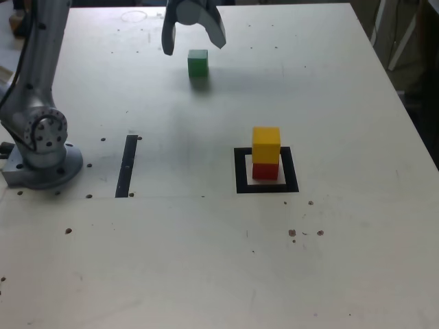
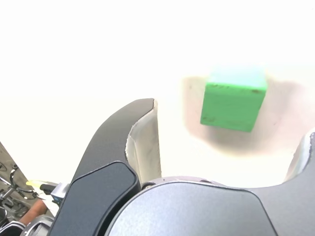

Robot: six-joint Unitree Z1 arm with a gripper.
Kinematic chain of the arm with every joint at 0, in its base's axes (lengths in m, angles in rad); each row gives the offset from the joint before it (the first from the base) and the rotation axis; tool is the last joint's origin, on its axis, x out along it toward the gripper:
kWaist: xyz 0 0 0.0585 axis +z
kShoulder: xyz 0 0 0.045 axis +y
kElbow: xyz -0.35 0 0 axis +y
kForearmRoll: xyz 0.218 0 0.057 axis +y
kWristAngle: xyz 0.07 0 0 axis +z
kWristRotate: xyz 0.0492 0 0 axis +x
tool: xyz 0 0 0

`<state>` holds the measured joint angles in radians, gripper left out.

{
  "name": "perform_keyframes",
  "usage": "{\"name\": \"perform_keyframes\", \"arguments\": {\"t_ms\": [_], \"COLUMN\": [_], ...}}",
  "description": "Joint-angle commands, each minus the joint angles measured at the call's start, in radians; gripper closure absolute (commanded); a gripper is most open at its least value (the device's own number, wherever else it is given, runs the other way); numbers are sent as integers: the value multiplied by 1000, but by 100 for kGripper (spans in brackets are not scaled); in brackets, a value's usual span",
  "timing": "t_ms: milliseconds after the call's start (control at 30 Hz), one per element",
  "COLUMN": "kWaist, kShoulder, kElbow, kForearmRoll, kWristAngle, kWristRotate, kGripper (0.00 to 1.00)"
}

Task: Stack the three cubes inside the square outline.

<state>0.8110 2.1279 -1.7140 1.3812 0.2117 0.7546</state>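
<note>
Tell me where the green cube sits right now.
The green cube rests alone on the table, far side in the exterior view, just below the open gripper and well away from the yellow-on-red stack.

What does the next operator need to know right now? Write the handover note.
Pincer: open, empty, hanging above the green cube at the far side of the table; the wrist view shows that cube between the jaws' line of sight but not yet gripped.
Cubes: the red cube sits inside the square outline, and the yellow cube rests on top of it. The green one stands alone on the table, apart from the stack.
Done: two of three stacked.
Left: lower onto the green cube, grip it, carry it over and set it on the yellow one.
</note>
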Motion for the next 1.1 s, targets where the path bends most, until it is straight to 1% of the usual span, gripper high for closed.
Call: {"name": "perform_keyframes", "arguments": {"t_ms": [0,233,400,567,733,900,1000,1067], "kWaist": [5,10,10,10,10,10,9,9], "kShoulder": [24,81,122,139,148,152,153,154], "kElbow": [-12,-43,-66,-84,-86,-79,-77,-76], "kForearmRoll": [-2,-7,-6,3,10,7,-3,-8], "kWristAngle": [-1,-2,3,12,30,50,54,52], "kWristRotate": [4,6,6,4,-3,-12,-9,-5], "kGripper": [4,7,12,19,35,55,65,68]}}
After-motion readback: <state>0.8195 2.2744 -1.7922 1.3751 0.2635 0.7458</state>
